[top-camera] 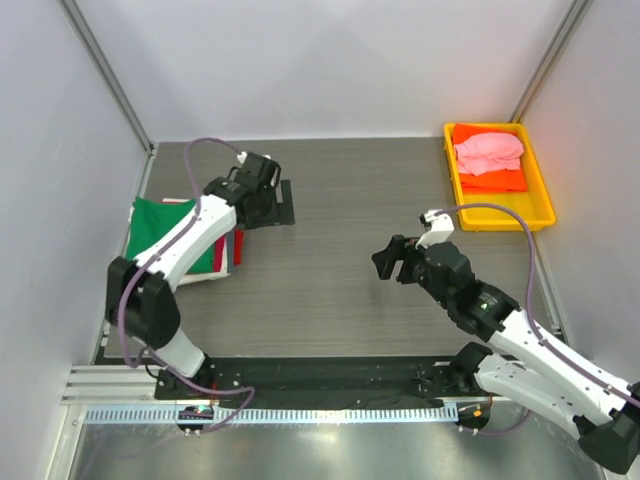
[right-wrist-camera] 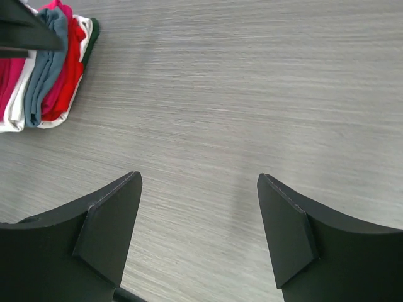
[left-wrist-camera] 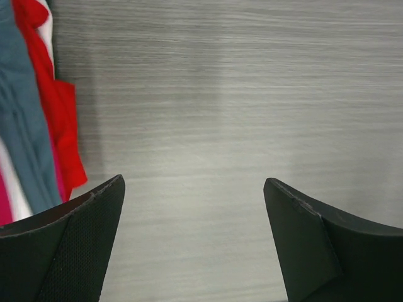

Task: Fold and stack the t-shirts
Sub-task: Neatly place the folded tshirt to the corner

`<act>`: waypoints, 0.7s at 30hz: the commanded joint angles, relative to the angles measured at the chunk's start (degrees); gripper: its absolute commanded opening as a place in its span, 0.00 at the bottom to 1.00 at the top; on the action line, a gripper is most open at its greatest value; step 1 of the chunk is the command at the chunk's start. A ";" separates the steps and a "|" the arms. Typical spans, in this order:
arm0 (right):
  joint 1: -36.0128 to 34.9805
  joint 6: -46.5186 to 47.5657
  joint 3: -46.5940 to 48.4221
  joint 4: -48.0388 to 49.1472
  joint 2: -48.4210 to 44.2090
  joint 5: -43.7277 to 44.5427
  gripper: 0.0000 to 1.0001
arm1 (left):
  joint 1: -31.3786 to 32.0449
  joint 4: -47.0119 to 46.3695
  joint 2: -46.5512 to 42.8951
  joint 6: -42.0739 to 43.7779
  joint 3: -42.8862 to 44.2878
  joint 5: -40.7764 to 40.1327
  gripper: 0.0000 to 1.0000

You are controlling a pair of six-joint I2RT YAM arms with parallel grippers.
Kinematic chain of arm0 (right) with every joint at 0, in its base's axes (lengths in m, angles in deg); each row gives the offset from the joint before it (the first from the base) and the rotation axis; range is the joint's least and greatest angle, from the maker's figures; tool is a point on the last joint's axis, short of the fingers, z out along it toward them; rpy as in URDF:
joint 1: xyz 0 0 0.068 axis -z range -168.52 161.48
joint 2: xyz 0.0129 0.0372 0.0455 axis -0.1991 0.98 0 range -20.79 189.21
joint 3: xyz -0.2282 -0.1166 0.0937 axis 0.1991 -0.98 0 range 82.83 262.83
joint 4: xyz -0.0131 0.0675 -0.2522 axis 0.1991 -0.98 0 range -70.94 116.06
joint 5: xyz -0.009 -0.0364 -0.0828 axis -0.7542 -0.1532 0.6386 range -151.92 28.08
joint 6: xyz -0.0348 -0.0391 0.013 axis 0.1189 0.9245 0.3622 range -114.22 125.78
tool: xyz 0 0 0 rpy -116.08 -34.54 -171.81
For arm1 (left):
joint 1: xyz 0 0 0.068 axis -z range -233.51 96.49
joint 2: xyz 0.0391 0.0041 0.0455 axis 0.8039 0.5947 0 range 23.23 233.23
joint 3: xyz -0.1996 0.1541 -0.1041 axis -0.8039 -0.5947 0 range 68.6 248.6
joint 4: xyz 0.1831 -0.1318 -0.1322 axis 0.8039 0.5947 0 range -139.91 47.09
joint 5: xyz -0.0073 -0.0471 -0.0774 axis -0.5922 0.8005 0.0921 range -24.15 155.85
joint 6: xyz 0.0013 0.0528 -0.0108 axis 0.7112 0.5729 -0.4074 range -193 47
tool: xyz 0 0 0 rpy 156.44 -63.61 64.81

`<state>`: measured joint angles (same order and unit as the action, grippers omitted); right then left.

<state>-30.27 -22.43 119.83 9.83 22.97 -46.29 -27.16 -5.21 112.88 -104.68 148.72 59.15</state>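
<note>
Stack (top-camera: pixel 205 265) sits at the left edge of the table (top-camera: pixel 340 190), green shirt (top-camera: pixel 155 220) on top. The left arm (top-camera: pixel 185 238) crosses it, so from above we can't read its long axis. Lower layers show only as edges facing right toward mid-table: red, grey, white and crimson in the right wrist view (right-wrist-camera: pixel 53 69). The left wrist view (left-wrist-camera: pixel 38 113) cuts them off at the frame edge. Left gripper (top-camera: pixel 270 198) (left-wrist-camera: pixel 195 189) is just right of the stack's far end, jaws apart, nothing between, bare table below. Wide open table lies between the arms. Right gripper (top-camera: pixel 390 255) (right-wrist-camera: pixel 198 179) is right of centre, jaws apart, empty. Tray (top-camera: pixel 545 205) sits far right, long axis near-to-far. In it, a bunched pink shirt (top-camera: pixel 488 152) hides most of the orange shirt (top-camera: pixel 495 181), and we can't tell how either is folded.
</note>
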 commanded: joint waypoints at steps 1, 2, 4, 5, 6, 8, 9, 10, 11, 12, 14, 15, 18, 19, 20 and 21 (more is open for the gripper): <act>0.10 -2.73 -1.92 -1.96 -3.86 3.52 0.80 | 0.11 -3.75 6.05 1.71 -0.31 -3.32 0.91; 0.10 -3.43 -2.27 -2.57 -5.17 3.52 0.80 | 0.02 -3.84 8.94 2.06 -0.31 -3.23 0.88; 0.10 -3.78 -3.07 -3.19 -6.50 3.96 0.80 | 0.02 -5.41 10.80 2.06 -1.19 -2.89 0.80; 0.10 -4.13 -3.15 -3.72 -7.02 3.96 0.80 | 0.11 -6.38 11.94 2.32 -1.80 -2.53 0.74; 0.10 -4.31 -3.15 -4.16 -7.47 4.22 0.79 | -0.07 -7.35 12.56 2.24 -2.42 -2.36 0.58; 0.10 -4.49 -3.07 -4.86 -7.64 4.14 0.79 | -0.16 -7.88 13.71 2.06 -2.77 -2.53 0.46; 0.10 -4.66 -2.98 -5.04 -7.82 4.05 0.79 | -0.24 -8.32 14.76 1.89 -3.21 -2.70 0.44; 0.10 -4.84 -3.07 -5.13 -7.91 3.96 0.79 | -0.42 -8.41 15.20 1.80 -3.39 -3.23 0.43; 0.10 -4.84 -2.98 -5.48 -8.00 3.79 0.79 | -0.77 -8.58 15.56 1.80 -3.56 -3.84 0.43; 0.10 -4.93 -2.98 -5.74 -8.17 3.70 0.79 | -1.82 -8.85 15.99 1.80 -4.09 -3.85 0.42; 0.10 -5.28 -2.98 -6.27 -8.35 3.35 0.79 | -3.40 -9.90 16.70 1.97 -5.14 -3.32 0.41; 0.10 -5.28 -3.24 -6.45 -8.78 3.43 0.79 | -4.80 -10.95 16.88 2.24 -6.36 -2.80 0.39; 0.18 -5.81 -4.12 -6.45 -9.05 3.61 0.79 | -6.39 -11.22 18.02 3.38 -7.51 -5.06 0.39; 0.10 -5.98 -4.21 -6.53 -9.23 3.52 0.79 | -6.66 -11.22 18.54 3.99 -7.78 -5.60 0.39; 0.10 -6.24 -4.38 -6.36 -9.14 3.78 0.79 | -7.10 -11.22 18.98 4.17 -8.22 -5.78 0.39; 0.10 -6.33 -4.39 -6.36 -8.88 3.79 0.79 | -7.88 -11.31 19.25 4.17 -8.48 -5.96 0.39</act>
<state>-30.27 -27.41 116.02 3.16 14.43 -43.99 -33.91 -14.56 131.06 -102.01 141.13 55.34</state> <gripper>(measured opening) 0.790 0.390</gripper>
